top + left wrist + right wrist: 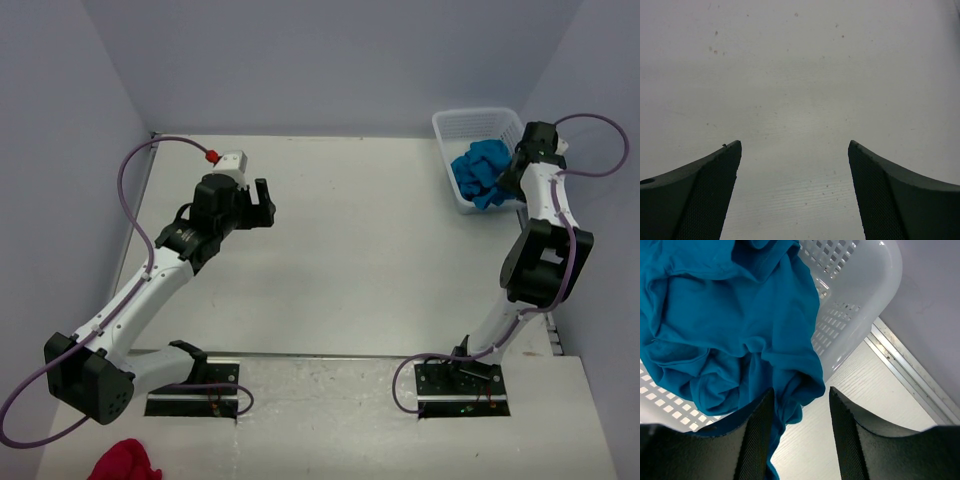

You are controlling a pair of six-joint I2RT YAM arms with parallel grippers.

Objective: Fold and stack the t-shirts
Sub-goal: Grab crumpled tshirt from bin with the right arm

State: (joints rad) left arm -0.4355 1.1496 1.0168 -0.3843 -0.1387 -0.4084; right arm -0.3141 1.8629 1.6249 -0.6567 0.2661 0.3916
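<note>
T-shirt point(725, 315), teal-blue and crumpled, lies in the white basket point(470, 125) at 2 o'clock on the table point(370, 250), with one fold spilling over the basket's rim. Right gripper point(801, 392) stands astride that hanging fold with jaws partly apart (one finger touches the cloth, a sliver of table shows beside the other), so the cloth is not clamped. Left gripper point(258, 205) hangs at 10 o'clock above the tabletop, jaws wide apart.
</note>
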